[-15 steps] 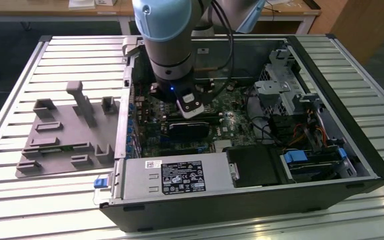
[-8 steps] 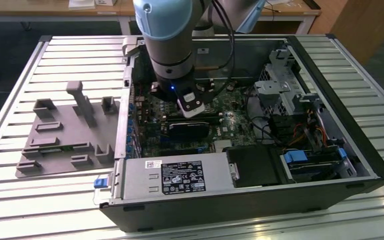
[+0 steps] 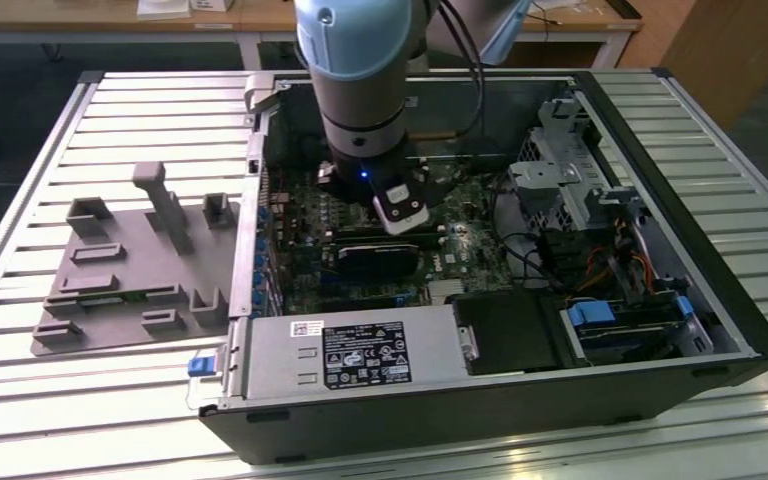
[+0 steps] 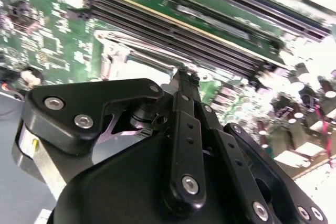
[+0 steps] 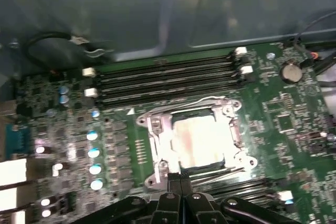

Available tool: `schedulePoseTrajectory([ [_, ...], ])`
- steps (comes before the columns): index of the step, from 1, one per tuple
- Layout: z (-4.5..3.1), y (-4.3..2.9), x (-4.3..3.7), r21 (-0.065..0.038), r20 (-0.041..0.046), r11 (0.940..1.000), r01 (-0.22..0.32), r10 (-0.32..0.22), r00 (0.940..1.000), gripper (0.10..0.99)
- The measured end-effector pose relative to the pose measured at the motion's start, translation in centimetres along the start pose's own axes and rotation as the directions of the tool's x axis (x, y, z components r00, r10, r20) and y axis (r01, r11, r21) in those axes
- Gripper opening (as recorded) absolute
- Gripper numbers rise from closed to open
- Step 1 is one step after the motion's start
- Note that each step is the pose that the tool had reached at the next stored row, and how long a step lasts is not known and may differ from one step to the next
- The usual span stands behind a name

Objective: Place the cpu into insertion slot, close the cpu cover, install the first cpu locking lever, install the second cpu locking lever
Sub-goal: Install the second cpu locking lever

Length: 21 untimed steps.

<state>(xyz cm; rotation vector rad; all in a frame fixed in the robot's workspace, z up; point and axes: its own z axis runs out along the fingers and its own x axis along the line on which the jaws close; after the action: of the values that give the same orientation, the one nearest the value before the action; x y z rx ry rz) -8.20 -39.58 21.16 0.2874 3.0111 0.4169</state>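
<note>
Down inside the open PC case (image 3: 704,300), the cpu (image 5: 198,141) sits in the insertion slot (image 5: 157,148) with the cpu cover (image 5: 234,129) over it — tool (image 5: 181,178) pinched shut, holding nothing, right at the socket edge, probably working a lever.

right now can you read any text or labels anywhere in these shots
None can be read.
White label on the silver power supply box: print too small.
Small white sticker beside it: too small.
Motherboard markings in both wrist views: blurred.
</note>
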Motion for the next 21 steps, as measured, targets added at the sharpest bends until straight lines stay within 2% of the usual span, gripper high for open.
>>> schedulePoseTrajectory([
  [3, 0.09, 0.17, -0.56, 0.0, -0.0001, 1.0, 0.0, 0.0, 1.0, 0.102],
  [12, 0.43, 1.14, -1.15, 0.001, 0.0002, 1.0, 0.0, 0.0, 1.0, 0.102],
  [15, 0.6, 1.72, -1.17, 0.01, 0.0018, 1.0, 0.001, -0.001, 1.0, 0.102],
  [21, 0.85, 2.56, -1.29, 0.039, 0.007, 0.9992, 0.004, -0.004, 1.0, 0.102],
])
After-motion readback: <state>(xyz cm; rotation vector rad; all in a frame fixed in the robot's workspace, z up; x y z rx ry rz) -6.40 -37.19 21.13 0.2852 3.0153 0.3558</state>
